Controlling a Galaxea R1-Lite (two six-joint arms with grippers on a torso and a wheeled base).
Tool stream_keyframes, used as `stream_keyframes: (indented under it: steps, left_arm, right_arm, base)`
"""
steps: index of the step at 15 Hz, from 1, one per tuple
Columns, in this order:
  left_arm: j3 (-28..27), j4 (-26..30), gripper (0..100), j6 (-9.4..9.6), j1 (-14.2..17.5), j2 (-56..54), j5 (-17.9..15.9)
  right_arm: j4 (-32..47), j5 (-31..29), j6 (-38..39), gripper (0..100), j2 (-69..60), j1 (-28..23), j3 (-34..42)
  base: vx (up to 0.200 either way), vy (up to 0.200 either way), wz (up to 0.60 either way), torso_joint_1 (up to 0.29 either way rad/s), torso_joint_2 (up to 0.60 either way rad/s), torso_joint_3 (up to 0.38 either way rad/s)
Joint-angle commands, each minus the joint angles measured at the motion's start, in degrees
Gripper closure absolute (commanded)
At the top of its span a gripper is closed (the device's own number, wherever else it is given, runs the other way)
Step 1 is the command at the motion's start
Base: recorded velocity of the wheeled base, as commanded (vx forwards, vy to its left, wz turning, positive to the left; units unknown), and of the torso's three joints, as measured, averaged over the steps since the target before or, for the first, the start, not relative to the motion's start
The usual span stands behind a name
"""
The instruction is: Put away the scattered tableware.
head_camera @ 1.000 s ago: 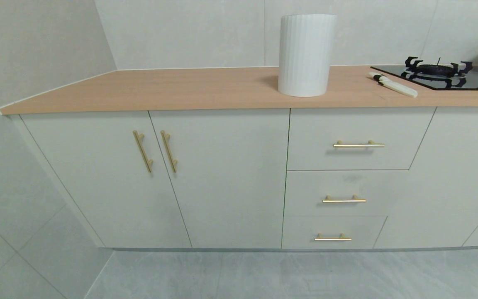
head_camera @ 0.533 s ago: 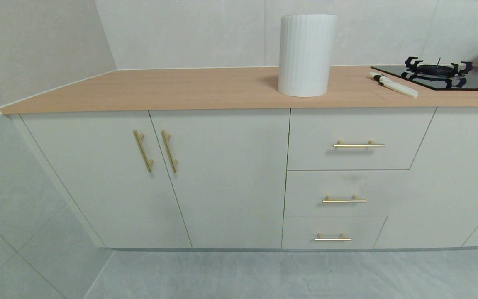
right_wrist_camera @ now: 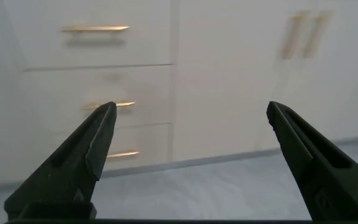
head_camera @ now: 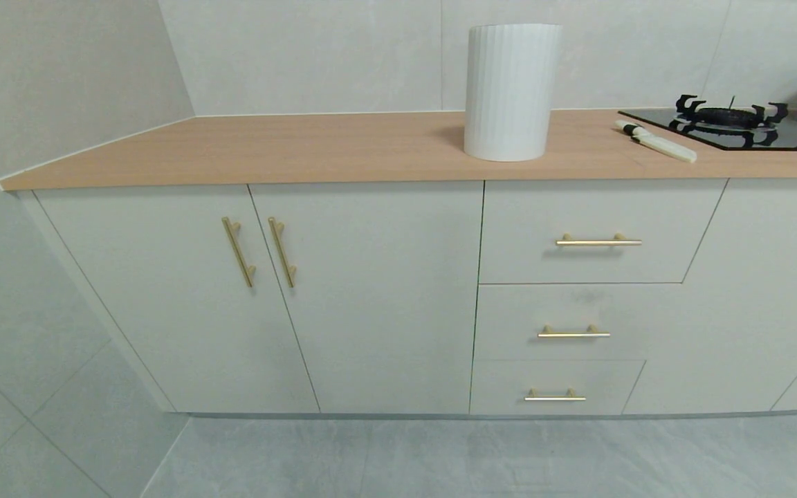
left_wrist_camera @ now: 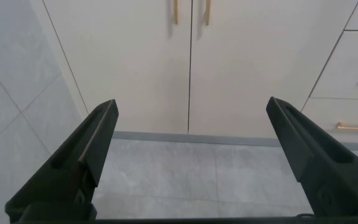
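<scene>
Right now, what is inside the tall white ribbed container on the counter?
Nothing inside can be seen: the white ribbed container stands upright on the wooden counter, and its wall hides the interior.

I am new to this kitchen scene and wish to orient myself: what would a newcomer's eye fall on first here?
The tall white ribbed container stands out first, upright on the wooden countertop. To its right a pale knife lies flat, close to the black gas hob. Below, brass handles gleam on the closed drawers.
</scene>
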Motion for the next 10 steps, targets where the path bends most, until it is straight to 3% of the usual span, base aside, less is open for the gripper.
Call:
stream_keyframes:
  steps: [1,4,6,10]
  left_arm:
    - [0.01,-0.09,0,-0.02,0.02,0.0,0.09]
    - [0.01,-0.09,0,-0.02,0.02,0.0,0.0]
    - [0.01,-0.09,0,-0.11,0.02,0.0,0.0]
    - [0.01,0.0,0,0.07,0.02,0.0,0.0]
  right_arm:
    - [-1.66,4.0,1.34,0,-0.01,0.01,4.6]
    - [-1.49,4.71,3.54,0,0.25,0.1,4.6]
    - [3.44,8.05,5.21,0,0.17,0.1,4.24]
    - [1.68,8.57,4.5,0,-0.01,0.1,4.51]
  base:
    - [0.0,0.0,0.0,0.0,0.0,0.0]
    - [0.0,0.0,0.0,0.0,0.0,0.0]
    - [0.0,0.0,0.0,0.0,0.0,0.0]
    - [0.0,0.0,0.0,0.0,0.0,0.0]
